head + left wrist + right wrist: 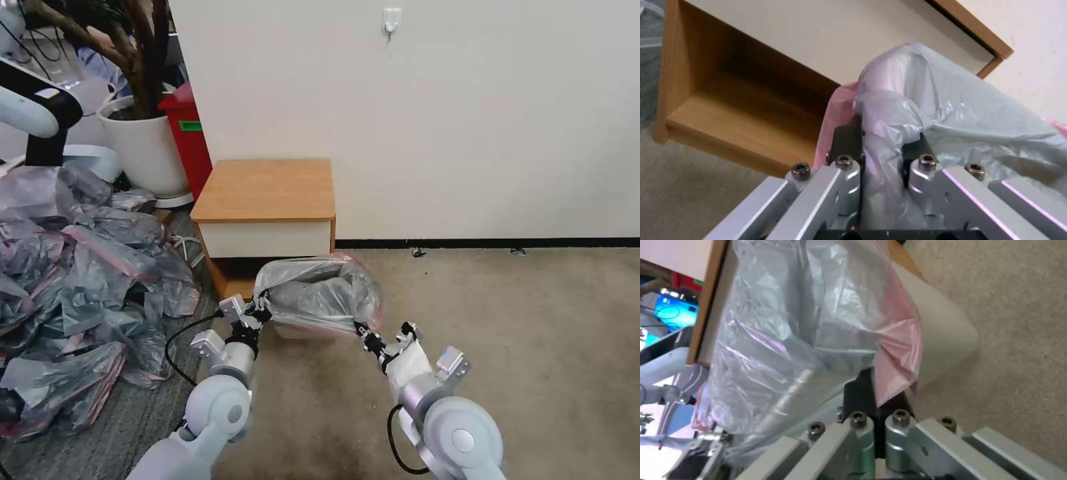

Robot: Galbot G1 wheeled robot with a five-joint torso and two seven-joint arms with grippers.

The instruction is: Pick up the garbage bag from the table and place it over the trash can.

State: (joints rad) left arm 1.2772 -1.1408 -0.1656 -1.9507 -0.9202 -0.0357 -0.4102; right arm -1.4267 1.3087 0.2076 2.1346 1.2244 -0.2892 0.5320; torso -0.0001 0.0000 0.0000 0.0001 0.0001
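You are looking at the garbage bag [320, 293], crinkly translucent grey with a pink band, lying stretched over the top of the trash can [313, 329]. The can, cream with rounded corners, is standing on the carpet just before the table [267, 200]. That boxy wooden unit is showing an orange-brown surface and a white drawer front.

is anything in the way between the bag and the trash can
Nothing visible. The garbage bag is already spread over the trash can on the carpet in front of the table. The left gripper and right gripper each pinch its rim on opposite sides.
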